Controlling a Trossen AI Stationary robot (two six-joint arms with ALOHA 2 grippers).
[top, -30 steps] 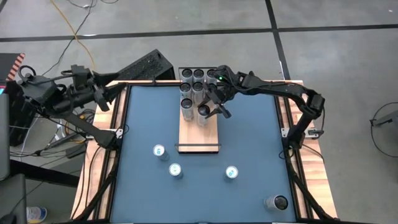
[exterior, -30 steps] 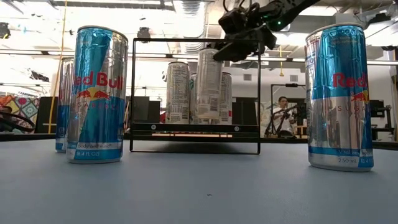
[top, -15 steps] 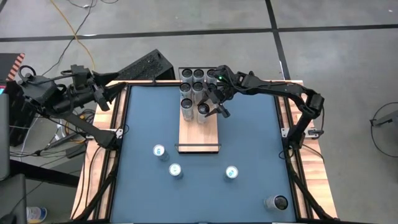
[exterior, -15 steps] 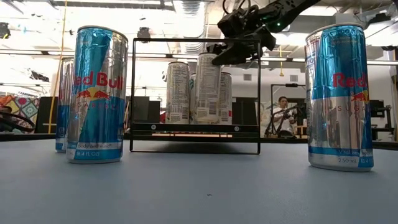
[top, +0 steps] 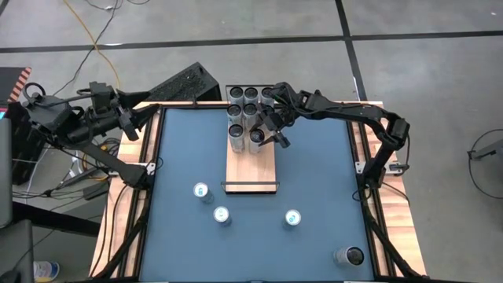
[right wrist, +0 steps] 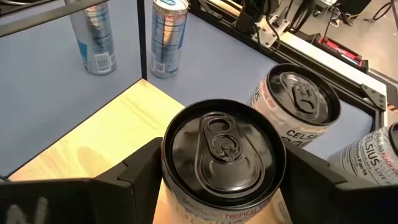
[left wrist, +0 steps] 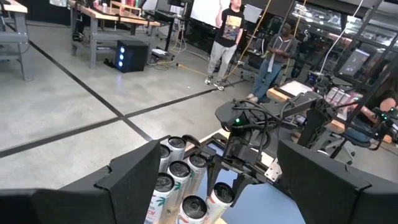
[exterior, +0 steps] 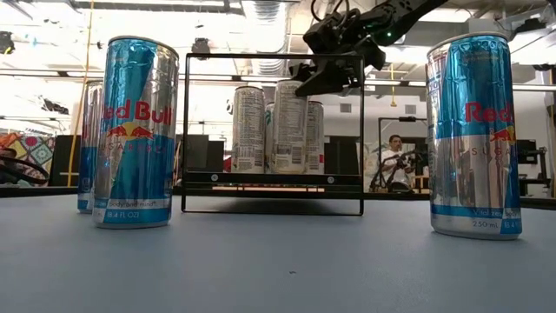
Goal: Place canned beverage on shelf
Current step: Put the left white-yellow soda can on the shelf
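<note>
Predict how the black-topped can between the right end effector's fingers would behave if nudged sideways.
The black-topped can is tall and slim, so it would probably tip rather than slide. Its smooth metal side looks slippery. Lying down, it would likely roll along the shelf.

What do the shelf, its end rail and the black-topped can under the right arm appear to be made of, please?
The shelf looks like pale, matte, unpainted wood with faint grain. Its end rail is a thin black rod, probably painted metal, though the look leaves that open. The black-topped can seems to be aluminium: a dark satin lid with a pull tab and a printed wall.
</note>
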